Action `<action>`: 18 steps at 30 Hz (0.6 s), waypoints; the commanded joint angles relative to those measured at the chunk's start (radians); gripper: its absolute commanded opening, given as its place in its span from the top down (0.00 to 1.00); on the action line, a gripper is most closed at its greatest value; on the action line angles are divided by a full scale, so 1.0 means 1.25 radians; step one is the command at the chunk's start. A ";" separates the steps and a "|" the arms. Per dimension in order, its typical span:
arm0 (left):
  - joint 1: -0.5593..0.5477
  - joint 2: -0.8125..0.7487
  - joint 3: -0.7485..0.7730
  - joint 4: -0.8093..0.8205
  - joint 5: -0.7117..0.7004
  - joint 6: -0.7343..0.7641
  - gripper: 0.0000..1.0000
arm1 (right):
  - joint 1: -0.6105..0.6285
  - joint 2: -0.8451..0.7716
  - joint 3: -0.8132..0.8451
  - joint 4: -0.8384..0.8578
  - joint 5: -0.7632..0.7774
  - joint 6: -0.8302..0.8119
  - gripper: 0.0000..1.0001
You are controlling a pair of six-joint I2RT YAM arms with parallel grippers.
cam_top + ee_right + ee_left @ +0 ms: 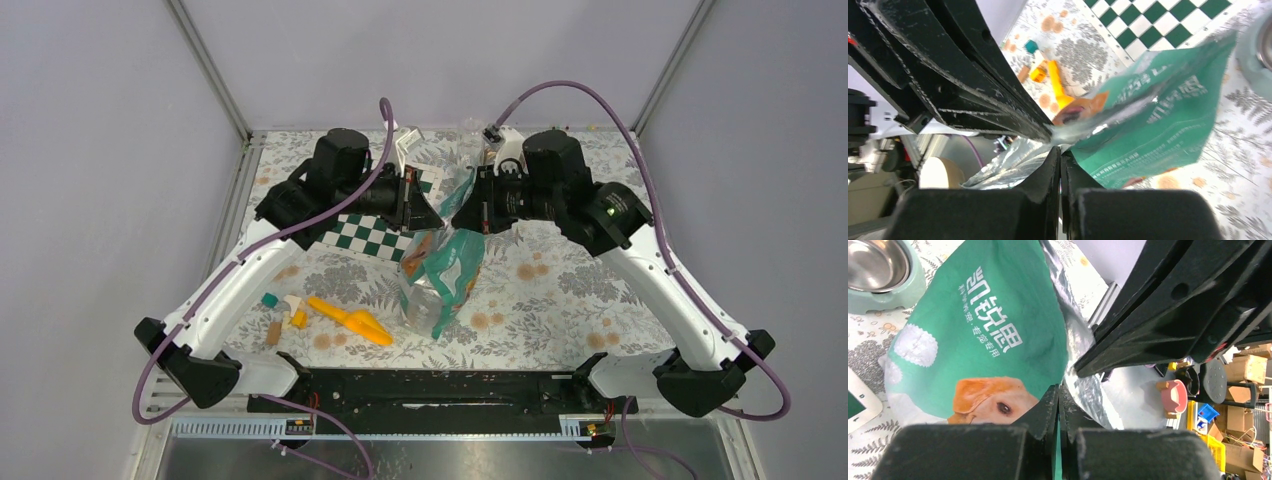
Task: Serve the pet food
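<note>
Both the left gripper (432, 212) and right gripper (462, 216) pinch the rim of the teal bag (445, 275), its long axis slanting from them toward the near side.

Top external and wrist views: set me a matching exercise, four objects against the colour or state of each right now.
Things:
1. bag
2. scoop
3. bowl
4. checkered board

States:
A. orange, lying loose, no gripper on it
B. shiny steel inside a pale green holder
C. pinched at its top edge by the left gripper and the right gripper
D. green and white squares

Pairs: 1-C, 2-A, 3-B, 4-D.
</note>
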 commanded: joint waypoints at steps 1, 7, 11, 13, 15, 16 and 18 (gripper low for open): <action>0.027 -0.036 0.010 -0.026 -0.121 0.022 1.00 | 0.002 0.004 0.148 -0.231 0.029 -0.109 1.00; 0.027 -0.027 0.011 -0.030 -0.161 0.014 1.00 | 0.001 0.032 0.212 -0.318 0.101 -0.165 1.00; 0.027 -0.024 0.068 -0.075 -0.243 0.025 1.00 | 0.002 0.036 0.266 -0.369 0.182 -0.171 1.00; 0.027 -0.027 0.111 -0.098 -0.279 0.031 1.00 | 0.002 0.036 0.285 -0.392 0.232 -0.171 1.00; 0.027 -0.036 0.140 -0.100 -0.295 0.029 1.00 | 0.002 0.038 0.294 -0.401 0.263 -0.168 1.00; 0.027 -0.041 0.152 -0.097 -0.302 0.026 1.00 | 0.001 0.039 0.296 -0.402 0.273 -0.165 1.00; 0.027 -0.050 0.173 -0.087 -0.317 0.017 1.00 | 0.001 0.044 0.306 -0.401 0.298 -0.163 1.00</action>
